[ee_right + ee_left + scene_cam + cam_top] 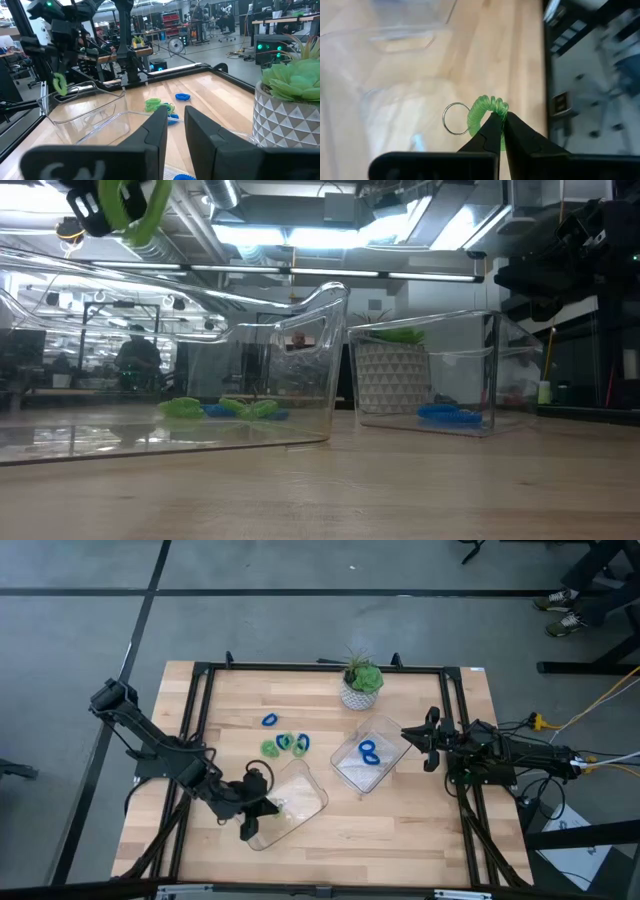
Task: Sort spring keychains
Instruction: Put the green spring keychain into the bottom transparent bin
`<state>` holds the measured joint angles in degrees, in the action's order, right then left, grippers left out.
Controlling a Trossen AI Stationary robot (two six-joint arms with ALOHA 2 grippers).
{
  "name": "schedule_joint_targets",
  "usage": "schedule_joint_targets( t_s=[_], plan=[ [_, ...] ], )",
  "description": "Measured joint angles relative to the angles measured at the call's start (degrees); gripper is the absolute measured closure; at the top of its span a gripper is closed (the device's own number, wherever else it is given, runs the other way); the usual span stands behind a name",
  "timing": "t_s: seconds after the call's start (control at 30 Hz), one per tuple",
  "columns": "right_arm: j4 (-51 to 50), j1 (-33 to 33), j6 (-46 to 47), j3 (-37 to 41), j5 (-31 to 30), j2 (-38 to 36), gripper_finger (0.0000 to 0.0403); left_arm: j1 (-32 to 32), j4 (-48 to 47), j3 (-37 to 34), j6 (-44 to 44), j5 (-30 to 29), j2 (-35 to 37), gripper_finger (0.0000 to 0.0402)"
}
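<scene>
Green spring keychain (487, 111) pinched tight between the closed fingers of the left gripper (501, 120), hanging above the near clear tray (290, 802). Blue keychain (369, 752) lying in the far tray (350, 770); more loose keychains (285, 743) between trays and potted plant (361, 683). Right gripper (173, 116) slightly parted, holding nothing, beside the far tray.

A light wooden counter (400, 825) carries two clear trays: one (290, 802) near the front edge left of centre, one (368, 755) right of centre holding a blue keychain (369, 752). Loose spring keychains (285, 742) lie mid-counter; a potted plant (361, 683) stands by the back edge.
</scene>
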<state>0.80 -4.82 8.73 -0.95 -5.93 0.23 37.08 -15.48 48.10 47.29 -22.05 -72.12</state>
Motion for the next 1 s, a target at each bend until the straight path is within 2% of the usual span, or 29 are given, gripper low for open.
schedule_joint_targets(
  t_s=[0.2,0.7,0.83,1.0],
  plan=[
    [0.0,0.0,0.0,-0.02,0.0,-0.01,0.0336,-1.48,-9.63,3.91,-1.42,0.1,-2.88,0.0398],
    [0.0,0.0,0.0,-0.02,0.0,-0.01,0.0336,-7.27,-10.15,4.04,-5.01,2.59,-4.65,0.0361],
    [0.0,-0.02,0.0,-0.02,0.0,0.0,0.0336,-8.94,-11.44,4.04,-5.66,5.16,-4.65,0.0342],
    [0.0,-0.02,0.0,-0.01,0.0,0.0,0.0336,-10.38,-12.98,4.04,-5.76,5.65,-4.65,0.0303]
  ],
)
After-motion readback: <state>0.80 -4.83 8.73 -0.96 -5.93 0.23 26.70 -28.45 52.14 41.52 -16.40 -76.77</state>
